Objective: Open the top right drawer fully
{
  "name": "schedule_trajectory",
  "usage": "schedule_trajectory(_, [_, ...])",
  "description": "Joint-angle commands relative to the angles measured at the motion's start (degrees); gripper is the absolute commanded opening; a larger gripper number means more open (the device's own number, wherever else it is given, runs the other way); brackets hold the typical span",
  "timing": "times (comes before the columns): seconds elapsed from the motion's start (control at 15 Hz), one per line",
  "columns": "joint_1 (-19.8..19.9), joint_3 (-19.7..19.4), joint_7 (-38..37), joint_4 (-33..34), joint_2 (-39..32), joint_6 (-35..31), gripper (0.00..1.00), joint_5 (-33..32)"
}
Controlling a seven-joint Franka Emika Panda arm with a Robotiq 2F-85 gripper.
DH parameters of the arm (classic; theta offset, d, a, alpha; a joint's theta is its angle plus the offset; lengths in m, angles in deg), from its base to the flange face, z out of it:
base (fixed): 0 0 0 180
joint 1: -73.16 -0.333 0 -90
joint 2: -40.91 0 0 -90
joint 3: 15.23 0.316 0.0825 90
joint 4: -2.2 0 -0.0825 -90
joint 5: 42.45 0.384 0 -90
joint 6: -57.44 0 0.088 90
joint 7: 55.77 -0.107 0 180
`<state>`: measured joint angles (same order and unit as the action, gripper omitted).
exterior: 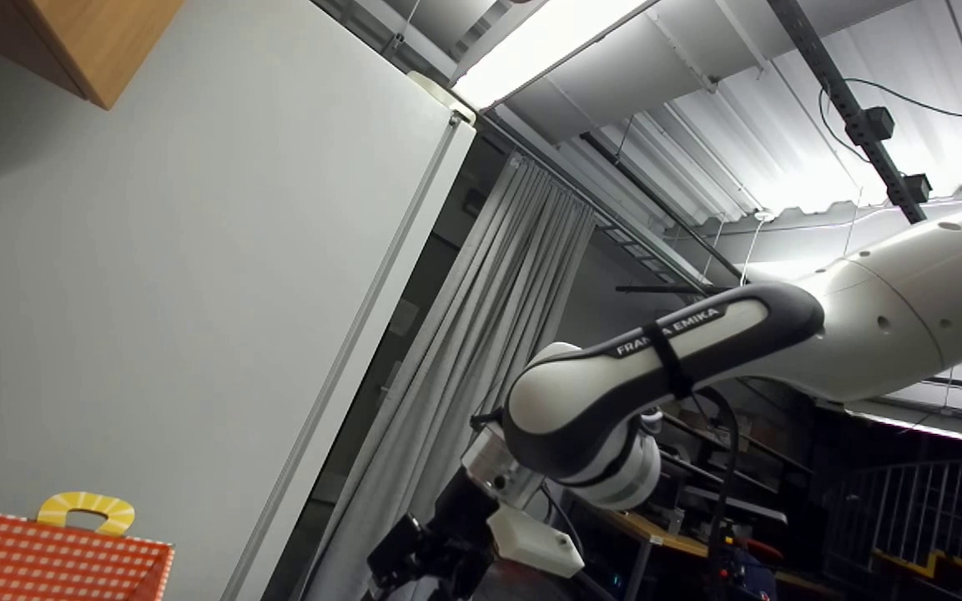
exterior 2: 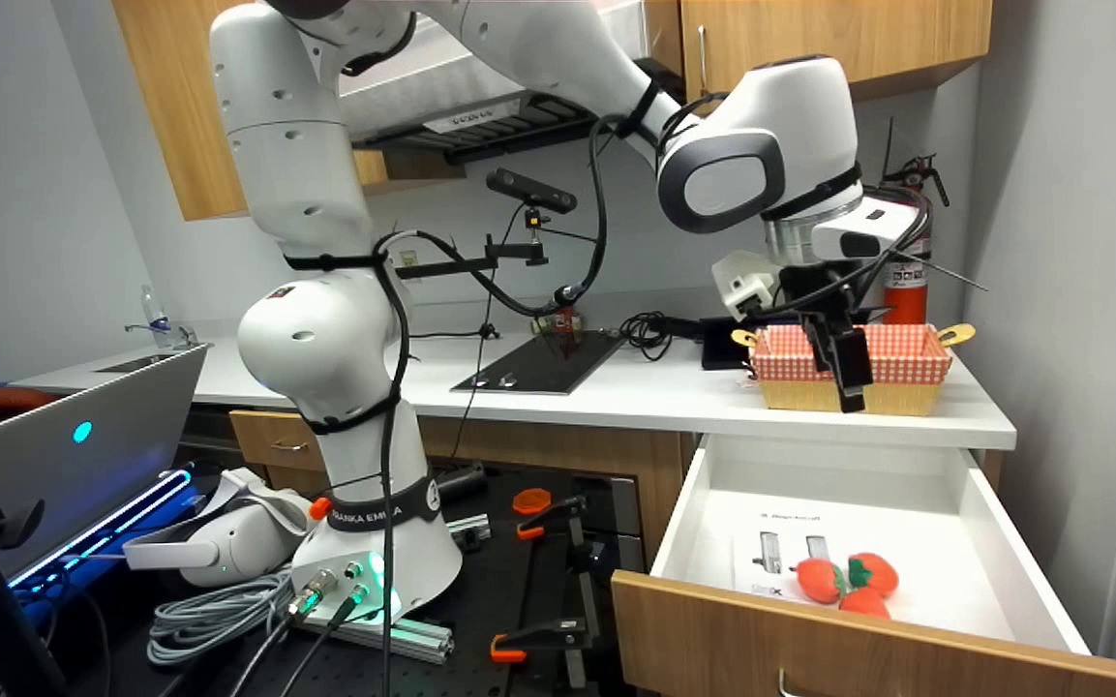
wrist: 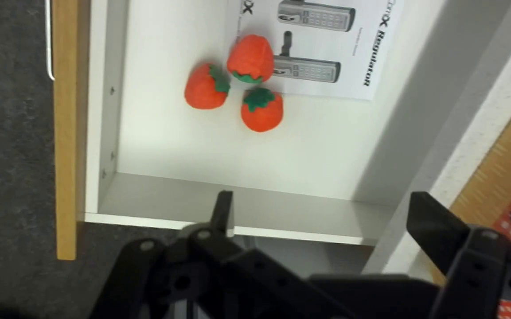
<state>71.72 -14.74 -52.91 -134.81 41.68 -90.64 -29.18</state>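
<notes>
Hovering w/ pincer (wrist: 321, 210) spread, grasping nothing, higher than pulled-out top right drawer (exterior 2: 848, 644); poss. risking clipping gingham-lined basket (exterior 2: 906, 363) b/c swinging too low.

White robot arm (exterior: 614, 392) slanting before a grey curtain (exterior: 468, 355), red checked basket (exterior: 63, 561) with yellow handle (exterior: 87, 502), lit ceiling lamp (exterior: 543, 48)

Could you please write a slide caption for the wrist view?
Past the open gripper, an open drawer holding three red toy fruits and a printed sheet.
</notes>
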Motion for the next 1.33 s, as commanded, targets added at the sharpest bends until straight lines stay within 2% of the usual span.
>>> schedule_trajectory(0.0, [-0.83,0.86,6.35,-1.36,2.95,0.40,1.00,7.49])
schedule_trajectory(0.27, [-1.63,1.07,9.63,-1.38,3.51,0.59,1.00,11.55])
schedule_trajectory(0.6, [-1.99,1.15,11.51,-1.42,3.59,0.71,1.00,13.32])
schedule_trajectory(0.93, [-1.99,1.07,12.57,-1.16,3.50,1.38,1.00,13.51])
schedule_trajectory(1.0, [-1.73,1.14,9.82,-0.06,1.60,0.12,1.00,10.88])
schedule_trajectory(1.27, [-1.74,1.14,10.11,-0.06,1.60,0.13,1.00,10.88])
